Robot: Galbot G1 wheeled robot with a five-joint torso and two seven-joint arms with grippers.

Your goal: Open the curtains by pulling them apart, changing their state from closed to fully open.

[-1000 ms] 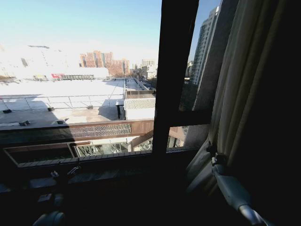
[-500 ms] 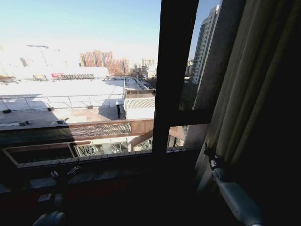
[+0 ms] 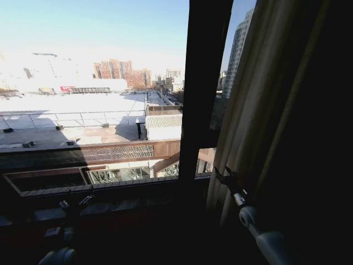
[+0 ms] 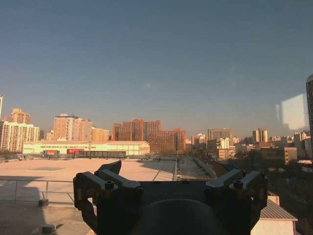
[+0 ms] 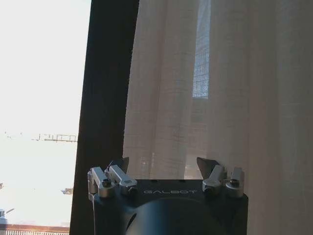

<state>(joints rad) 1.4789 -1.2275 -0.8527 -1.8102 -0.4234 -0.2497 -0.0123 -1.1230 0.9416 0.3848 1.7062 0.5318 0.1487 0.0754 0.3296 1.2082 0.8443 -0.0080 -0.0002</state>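
The sheer cream curtain [image 3: 248,110] hangs in narrow pleats at the right of the window, its left edge overlapping the dark window post [image 3: 201,88]. My right gripper [image 3: 222,175] is low beside that left edge. In the right wrist view the right gripper [image 5: 164,164] is open with nothing between its fingers, and the curtain [image 5: 195,98] hangs just beyond the tips. My left gripper [image 3: 74,201] sits low at the left by the sill. Seen from its own wrist, the left gripper [image 4: 168,169] is open and faces the bare glass.
The window pane [image 3: 94,83] at left and centre is uncovered, showing rooftops and city blocks. A dark sill [image 3: 110,207] runs below the glass. Beyond the sheer fabric, the far right [image 3: 331,138] is dark.
My right gripper has moved left along the window. The curtain's left edge, bunched further right a second ago, now hangs straighter and further left over the post. The left arm has not moved.
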